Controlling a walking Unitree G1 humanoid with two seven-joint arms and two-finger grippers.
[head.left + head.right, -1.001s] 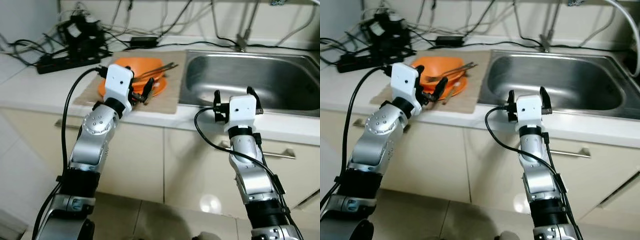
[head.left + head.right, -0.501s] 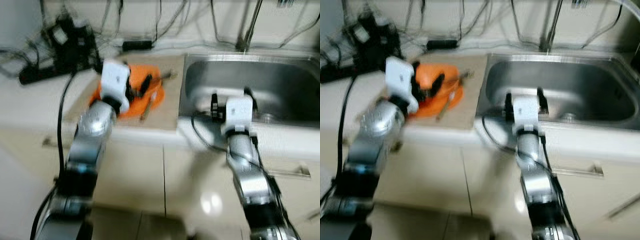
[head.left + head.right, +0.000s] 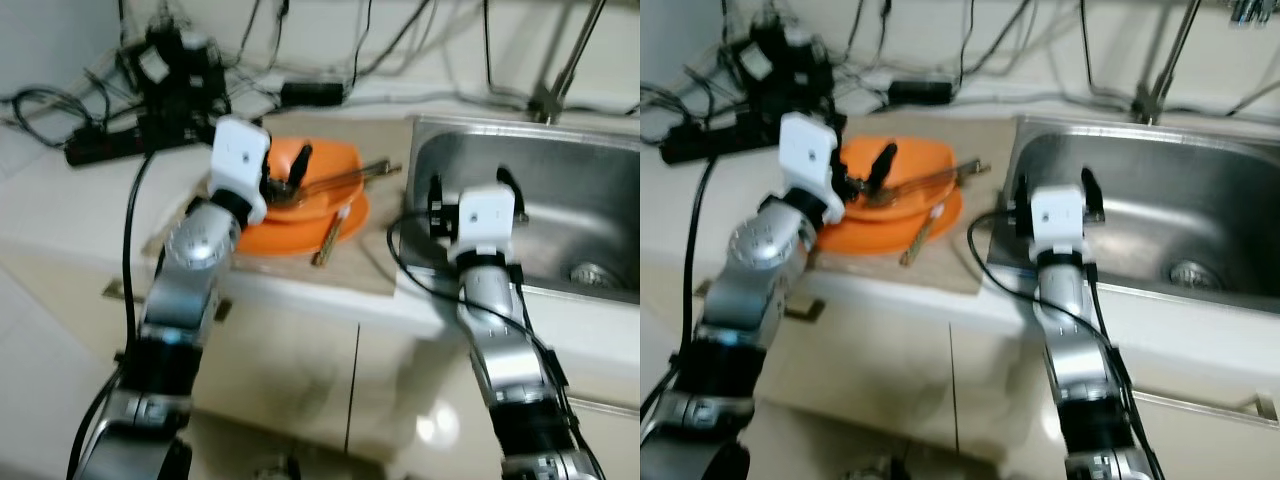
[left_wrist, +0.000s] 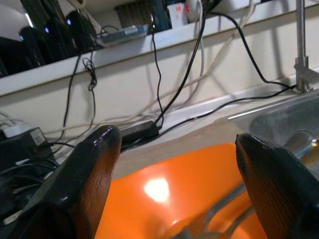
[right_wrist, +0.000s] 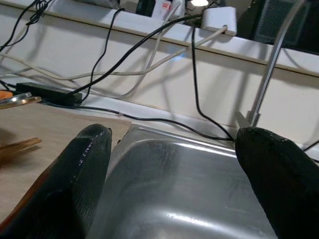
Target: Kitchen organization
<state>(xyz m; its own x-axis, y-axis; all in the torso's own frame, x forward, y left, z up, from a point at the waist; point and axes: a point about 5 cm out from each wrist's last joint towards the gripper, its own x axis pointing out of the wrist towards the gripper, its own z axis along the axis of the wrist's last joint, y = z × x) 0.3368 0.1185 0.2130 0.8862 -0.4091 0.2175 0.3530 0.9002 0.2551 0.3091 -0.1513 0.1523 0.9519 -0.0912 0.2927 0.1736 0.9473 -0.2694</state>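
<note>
My left claw [image 3: 282,176] hangs just above the orange bowl and plate, its 2 black fingers [image 4: 92,172] spread wide and holding nothing. My right claw [image 3: 1052,190] hovers at the near left corner of the sink [image 3: 1160,215], fingers also wide apart and empty.

The bowl and plate are bright orange, glossy and stacked, resting on a tan mat [image 3: 375,255] on the pale worktop [image 3: 60,210], left of the sink. Metal cutlery [image 3: 345,178] lies across the bowl, and a wooden utensil [image 3: 328,240] leans off the stack's front edge onto the mat.

The sink is stainless steel with a drain [image 3: 1190,272] and a tap [image 3: 1160,70] behind. Black cables and a power strip [image 3: 110,145] crowd the back of the worktop. Cream cabinet doors [image 3: 890,370] sit below.
</note>
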